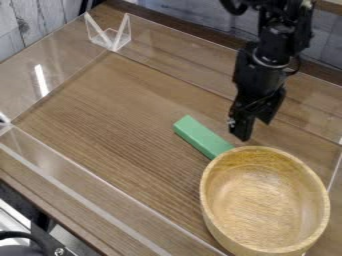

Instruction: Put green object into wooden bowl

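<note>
The green object (203, 137), a small mint bar, lies flat on the wooden table, and its near right end reaches the rim of the wooden bowl (218, 205). The bowl stands empty at the front right. My black gripper (254, 118) hangs just right of the bar's near end, above the table and behind the bowl. Its fingers look spread apart with nothing between them.
Clear acrylic walls (54, 160) fence the tabletop on the left and front. A small clear stand (107, 36) sits at the back left corner. The arm comes down from the top right.
</note>
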